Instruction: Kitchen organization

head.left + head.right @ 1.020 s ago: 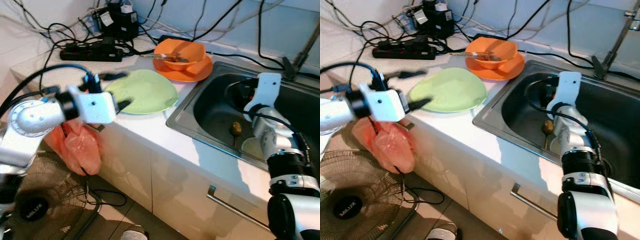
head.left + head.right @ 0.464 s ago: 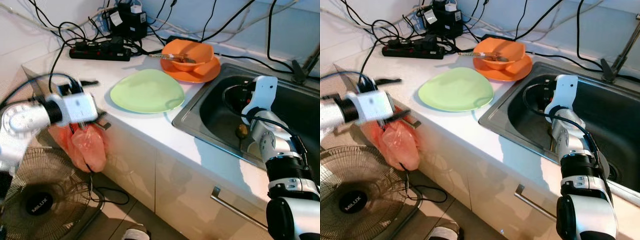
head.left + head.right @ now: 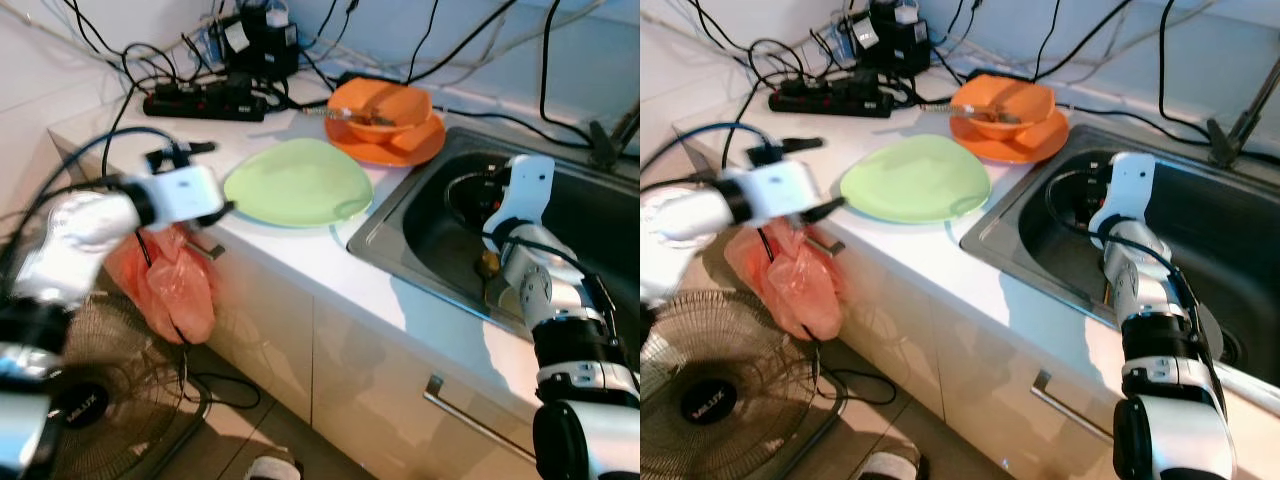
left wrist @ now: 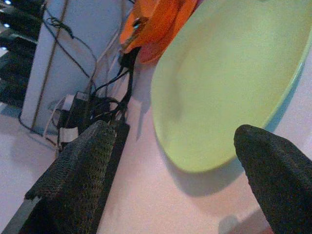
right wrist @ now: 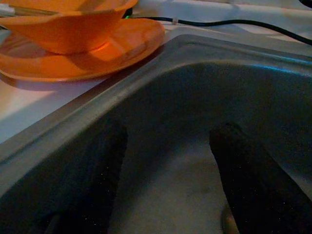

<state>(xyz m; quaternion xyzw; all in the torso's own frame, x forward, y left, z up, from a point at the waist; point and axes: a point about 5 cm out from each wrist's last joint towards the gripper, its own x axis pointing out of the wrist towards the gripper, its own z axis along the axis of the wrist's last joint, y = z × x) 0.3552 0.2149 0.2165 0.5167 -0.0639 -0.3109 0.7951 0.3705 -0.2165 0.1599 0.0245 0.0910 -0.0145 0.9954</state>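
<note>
The left gripper [image 3: 213, 178] has swung back toward the counter since 0.5 s ago: then it hung out past the counter's left end, well apart from the green plate [image 3: 297, 181], and now its 2 fingers [image 4: 73, 175] stand spread open and empty, the nearer tip just beside the plate's left rim, with the rim showing between them in the left wrist view. 1 s ago its fingers reached farther right, over the plate, so it has gone out and returned. The plate itself lies flat on the white counter [image 3: 330, 262], as before, near the front edge. The right gripper [image 5: 168, 190] stays down inside the sink [image 3: 425, 205], fingers parted and holding nothing, over the dark basin floor; its arm has hardly shifted. Behind the green plate an orange bowl [image 3: 1005, 102] sits on an orange plate [image 3: 1035, 138], with a utensil [image 3: 970, 112] laid across the bowl, both close to the sink's back corner. A black power strip [image 3: 205, 100] and a tangle of cables [image 3: 890, 45] crowd the back of the counter. An orange plastic bag [image 3: 175, 285] hangs off the counter's left end below the left gripper, and a floor fan [image 3: 710, 405] stands beneath it. A small brownish object [image 3: 489, 265] lies on the sink floor beside the right arm.
</note>
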